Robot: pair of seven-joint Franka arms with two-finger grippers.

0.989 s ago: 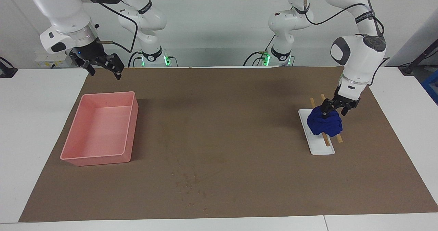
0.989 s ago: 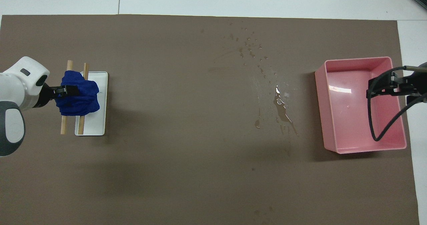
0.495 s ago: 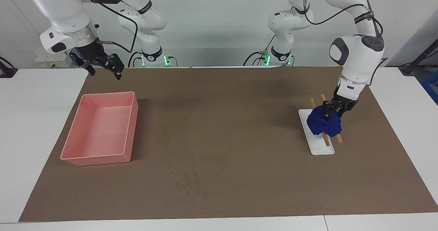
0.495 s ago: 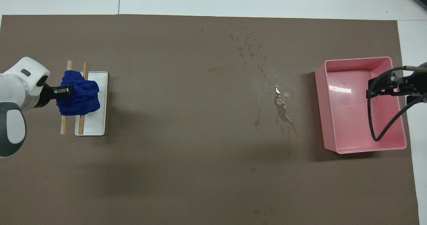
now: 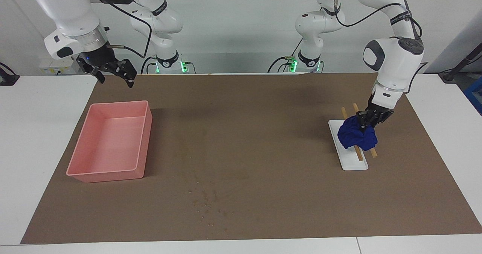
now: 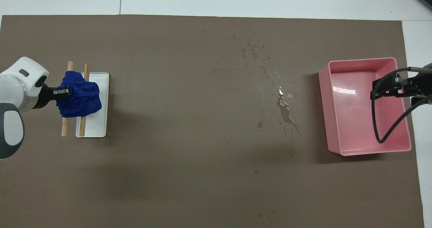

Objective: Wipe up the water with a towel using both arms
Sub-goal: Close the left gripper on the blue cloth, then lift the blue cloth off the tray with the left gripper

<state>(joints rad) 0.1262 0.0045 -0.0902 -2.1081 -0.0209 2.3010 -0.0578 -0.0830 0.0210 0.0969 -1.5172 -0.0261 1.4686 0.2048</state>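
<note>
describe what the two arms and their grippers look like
Both arms are glossy white with rounded joints, grey joint caps and black bands with lettering. The right arm has a silver wrist ring above its black right gripper. The left gripper is black too. Black cables loop along both, and green lights glow at the bases.

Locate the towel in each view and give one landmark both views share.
Facing view: the towel sits on the white stand with two rods, at the picture's right, the left claw closed on it.
Overhead view: the towel is at the picture's left, on the same stand.
Shared landmark: the pink bin, at the right arm's end.
</note>
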